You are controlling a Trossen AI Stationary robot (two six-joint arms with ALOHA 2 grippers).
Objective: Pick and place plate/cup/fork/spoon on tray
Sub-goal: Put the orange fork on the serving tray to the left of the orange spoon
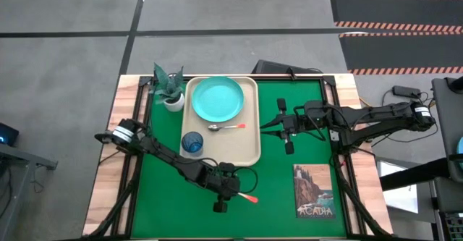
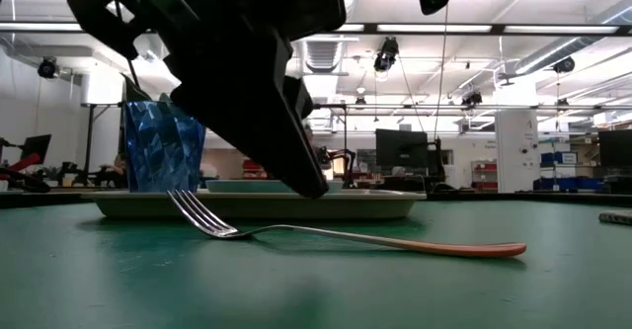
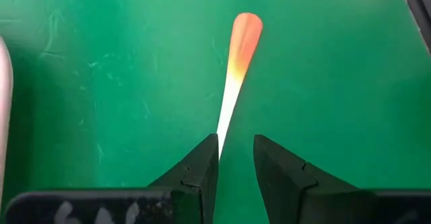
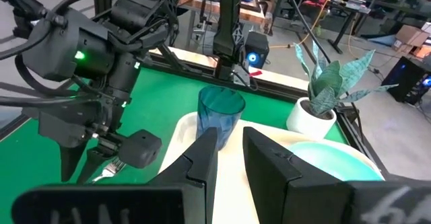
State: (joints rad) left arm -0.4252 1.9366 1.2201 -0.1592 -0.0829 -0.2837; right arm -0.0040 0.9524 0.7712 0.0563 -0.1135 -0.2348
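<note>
The fork (image 2: 336, 234) lies flat on the green mat in front of the tray's near edge, tines toward the table's left and orange-red handle end (image 1: 251, 198) toward the right. My left gripper (image 3: 236, 153) hovers just above the fork's shaft (image 3: 225, 113), slightly open and empty. It also shows in the low view (image 2: 314, 186). The beige tray (image 1: 249, 150) holds the teal plate (image 1: 217, 99), the spoon (image 1: 228, 127) and the dark-blue cup (image 1: 192, 142). My right gripper (image 4: 230, 140) (image 1: 266, 125) is slightly open and empty, raised to the right of the tray.
A white pot with a green plant (image 1: 171, 89) stands at the tray's far left corner. A picture card (image 1: 314, 191) lies on the mat at the near right. The mat (image 1: 289, 176) between the tray and the card is bare.
</note>
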